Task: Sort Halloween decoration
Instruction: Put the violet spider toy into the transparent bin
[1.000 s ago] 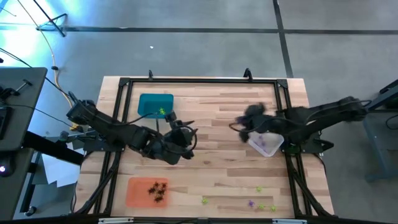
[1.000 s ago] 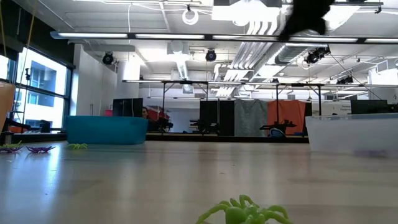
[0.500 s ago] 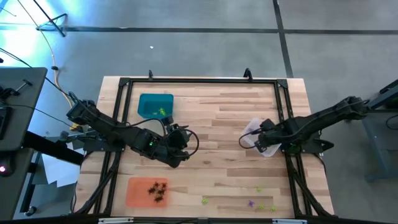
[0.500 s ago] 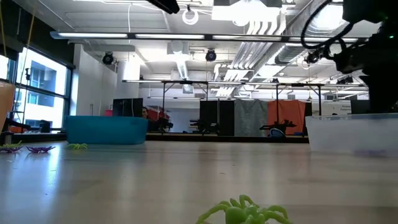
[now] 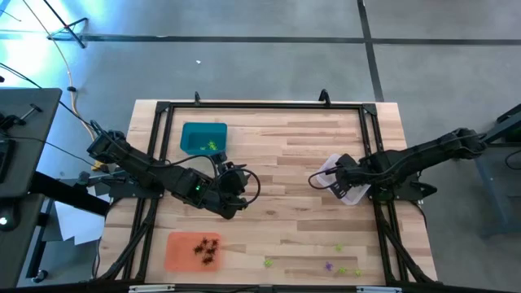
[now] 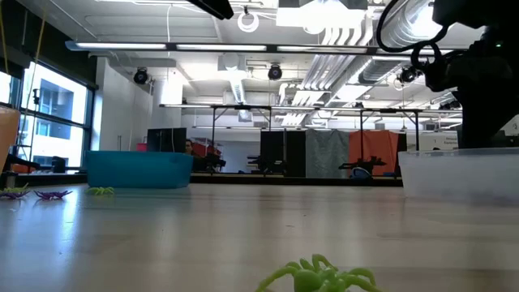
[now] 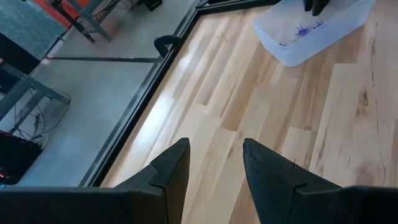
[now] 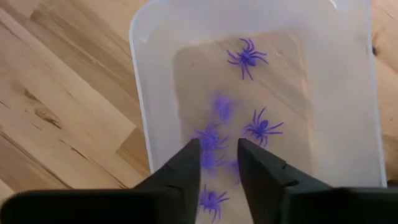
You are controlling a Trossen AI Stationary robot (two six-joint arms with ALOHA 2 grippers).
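The Halloween decoration is tiny plastic spiders. Purple ones lie in the clear tray, yellow-green ones in the teal tray, and black ones in the orange tray. Several loose yellow-green and purple spiders lie by the near edge on the right, and one yellow-green spider sits close to the low camera. My right gripper hangs open above the clear tray, pointing down, with nothing between its fingers. One purple spider below it looks blurred. My left gripper is open and empty over bare wood mid-table.
A black frame runs around the table top. The clear tray stands at the right, the teal tray at the far left, the orange tray at the near left. Bare wood lies between the arms.
My right gripper has come down and toward the near edge, tipping to point steeply down over the clear tray, and then held there. My left gripper has dipped a little toward the table.
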